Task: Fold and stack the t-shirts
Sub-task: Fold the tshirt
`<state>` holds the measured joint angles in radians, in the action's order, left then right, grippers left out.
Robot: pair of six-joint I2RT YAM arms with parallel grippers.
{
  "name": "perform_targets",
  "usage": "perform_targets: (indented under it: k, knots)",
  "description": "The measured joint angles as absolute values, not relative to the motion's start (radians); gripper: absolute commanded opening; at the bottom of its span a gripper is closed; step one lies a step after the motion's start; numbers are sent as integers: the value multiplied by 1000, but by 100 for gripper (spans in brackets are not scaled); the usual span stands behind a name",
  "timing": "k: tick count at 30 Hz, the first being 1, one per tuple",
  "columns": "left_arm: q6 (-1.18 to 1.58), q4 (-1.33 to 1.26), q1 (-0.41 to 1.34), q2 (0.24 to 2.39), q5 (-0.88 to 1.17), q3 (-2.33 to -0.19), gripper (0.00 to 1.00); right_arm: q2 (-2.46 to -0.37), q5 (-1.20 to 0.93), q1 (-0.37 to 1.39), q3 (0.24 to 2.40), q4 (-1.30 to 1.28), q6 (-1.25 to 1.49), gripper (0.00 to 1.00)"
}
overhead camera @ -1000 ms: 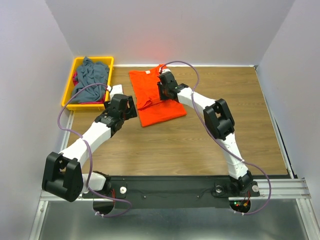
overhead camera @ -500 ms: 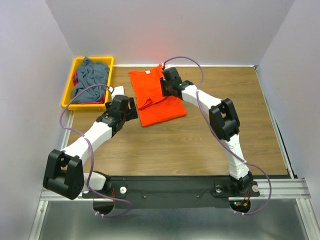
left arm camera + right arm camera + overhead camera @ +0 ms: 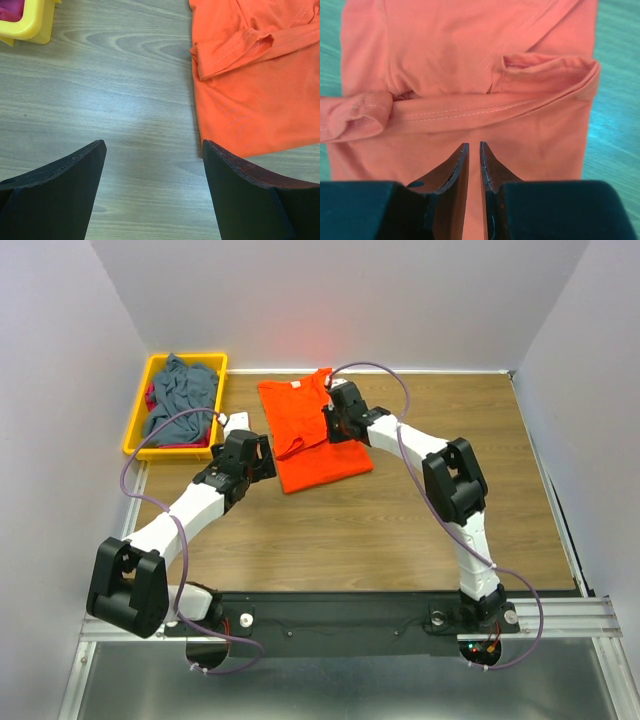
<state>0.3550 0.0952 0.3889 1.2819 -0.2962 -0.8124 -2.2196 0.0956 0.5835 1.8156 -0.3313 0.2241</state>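
One orange t-shirt [image 3: 470, 60] under narrow right end effector [image 3: 474, 146], beside wide left end effector [image 3: 153, 143].

The yellow plastic tray [image 3: 134, 426] sits on the brown wooden table [image 3: 400, 520] at its far left corner. In the tray lies the crumpled slate grey-blue cloth t-shirt [image 3: 182, 390], with a bit of red cloth [image 3: 151, 398] beside it against the tray's left wall. Right of the tray, flat on the table, lies the orange cloth t-shirt [image 3: 305, 445], partly folded over itself. The left gripper [image 3: 154, 143] hangs over the table just right of the tray's near corner, beside that shirt's left edge. The right gripper [image 3: 474, 146] is farther right of the tray, over the shirt.
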Motion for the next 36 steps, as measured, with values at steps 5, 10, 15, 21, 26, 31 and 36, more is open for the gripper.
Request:
perform_targets:
  k: [5, 10, 15, 21, 26, 31, 36]
  knots:
    - [349, 95, 389, 1282, -296, -812, 89, -2262, 71, 583, 1816, -332, 239, 20]
    - [348, 95, 389, 1282, -296, -812, 89, -2321, 69, 583, 1849, -332, 245, 19]
    - [348, 95, 389, 1282, -295, -812, 89, -2367, 88, 583, 1948, -332, 251, 20]
    - [348, 94, 389, 1287, -291, -812, 89, -2421, 112, 574, 2046, -332, 252, 21]
    - [345, 92, 389, 1299, -281, -812, 89, -2468, 115, 543, 2129, -332, 278, 26]
    - [344, 76, 389, 1351, -241, -822, 89, -2481, 89, 490, 2169, -330, 302, 39]
    - [341, 75, 395, 1486, -192, -908, 76, -2409, 50, 453, 2070, -327, 308, 41]
